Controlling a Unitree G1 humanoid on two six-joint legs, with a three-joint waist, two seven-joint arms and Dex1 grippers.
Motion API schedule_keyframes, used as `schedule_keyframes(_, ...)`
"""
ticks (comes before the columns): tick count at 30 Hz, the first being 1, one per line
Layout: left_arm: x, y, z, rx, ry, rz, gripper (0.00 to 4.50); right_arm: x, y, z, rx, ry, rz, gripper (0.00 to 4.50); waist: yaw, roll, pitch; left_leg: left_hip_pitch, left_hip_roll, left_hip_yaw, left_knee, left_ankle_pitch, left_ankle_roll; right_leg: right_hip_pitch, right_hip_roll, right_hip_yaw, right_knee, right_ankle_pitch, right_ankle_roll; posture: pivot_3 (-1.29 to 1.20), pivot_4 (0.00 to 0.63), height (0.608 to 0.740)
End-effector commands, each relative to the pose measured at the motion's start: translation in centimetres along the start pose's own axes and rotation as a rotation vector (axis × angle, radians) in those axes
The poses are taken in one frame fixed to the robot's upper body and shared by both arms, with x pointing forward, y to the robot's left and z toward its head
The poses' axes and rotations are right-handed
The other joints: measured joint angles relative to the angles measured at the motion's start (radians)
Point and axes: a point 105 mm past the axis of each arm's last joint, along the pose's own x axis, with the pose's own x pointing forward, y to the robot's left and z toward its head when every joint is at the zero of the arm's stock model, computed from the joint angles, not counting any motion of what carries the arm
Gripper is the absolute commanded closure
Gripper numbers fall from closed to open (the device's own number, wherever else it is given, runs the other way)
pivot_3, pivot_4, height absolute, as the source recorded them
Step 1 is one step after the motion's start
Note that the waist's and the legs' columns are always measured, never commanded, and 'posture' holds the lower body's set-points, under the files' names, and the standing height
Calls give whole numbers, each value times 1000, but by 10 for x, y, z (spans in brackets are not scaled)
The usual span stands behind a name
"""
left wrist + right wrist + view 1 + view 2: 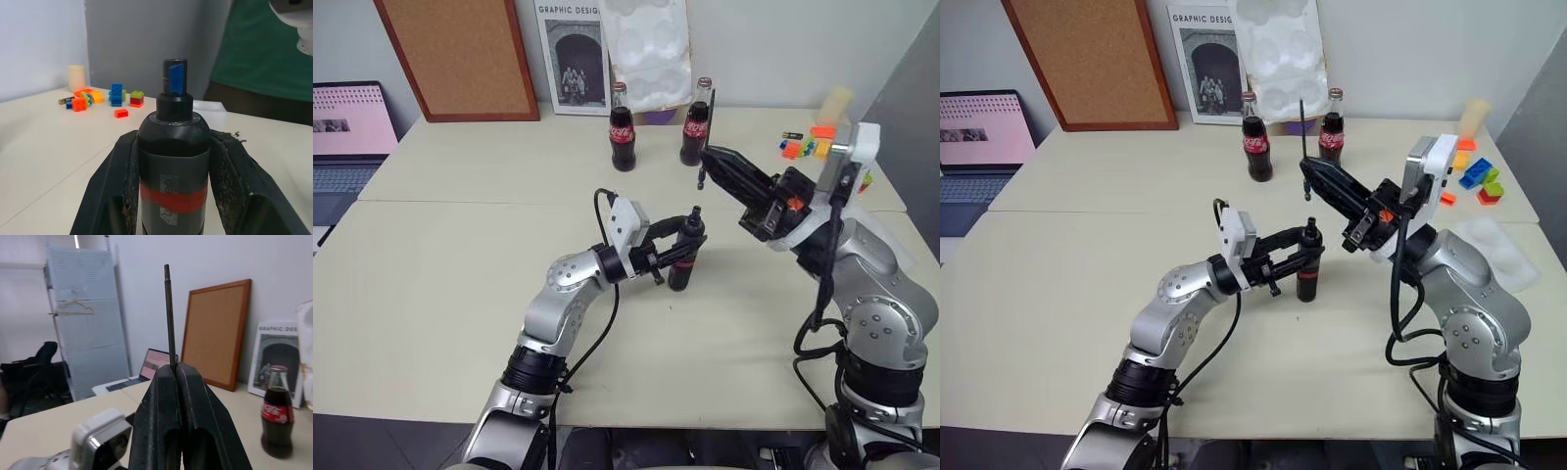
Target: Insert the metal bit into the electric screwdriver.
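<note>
Left hand (1309,257) pinches the electric screwdriver (1307,276) upright, base clear of the tabletop (1058,294). Right hand (1310,174) pinches the metal bit (1303,147) upright, above it. Two cola bottles (1256,142) stand behind.

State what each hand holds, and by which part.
Left hand: electric screwdriver, gripped around its body. Right hand: metal bit, pinched near its lower end.

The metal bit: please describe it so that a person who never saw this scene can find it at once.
Start at the pale table, then find the right hand raised above its middle. The metal bit is clamped upright between its black fingers. Unlike the stubby electric screwdriver in the left hand and the cola bottles behind, it is needle-thin and dark grey.
</note>
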Motion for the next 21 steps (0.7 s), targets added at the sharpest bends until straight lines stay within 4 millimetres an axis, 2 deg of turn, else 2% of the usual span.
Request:
schedule_keyframes(1, -3, -3, 16, 49, -40, -51, 2876, -1, 13, 11, -20, -52, 77, 4500, 0, 0, 0, 0, 0, 0, 0, 0, 0, 0, 0, 0, 0, 0, 0, 0, 150, 740)
schedule_keyframes(8, -18, 0, 11, 73, 14, -90, 2876, -4, 13, 10, -3, -75, 124, 4500, -1, 0, 0, 0, 0, 0, 0, 0, 0, 0, 0, 0, 0, 0, 0, 0, 150, 740)
schedule_keyframes(12, -21, 4, 15, 87, 21, -104, 2876, -5, 12, 6, -10, -72, 148, 4500, -1, 0, 0, 0, 0, 0, 0, 0, 0, 0, 0, 0, 0, 0, 0, 0, 150, 740)
schedule_keyframes(17, -23, -8, 27, 52, 15, -194, 2876, -6, 15, 6, 12, -84, 197, 4500, -2, 0, 0, 0, 0, 0, 0, 0, 0, 0, 0, 0, 0, 0, 0, 0, 150, 740)
schedule_keyframes(21, -31, -11, 22, 36, 56, -227, 2876, -6, 19, 4, 33, -90, 230, 4500, -1, 1, 0, 0, 1, 0, 0, 0, 0, -1, 1, 0, 0, 0, 0, 0, 150, 740)
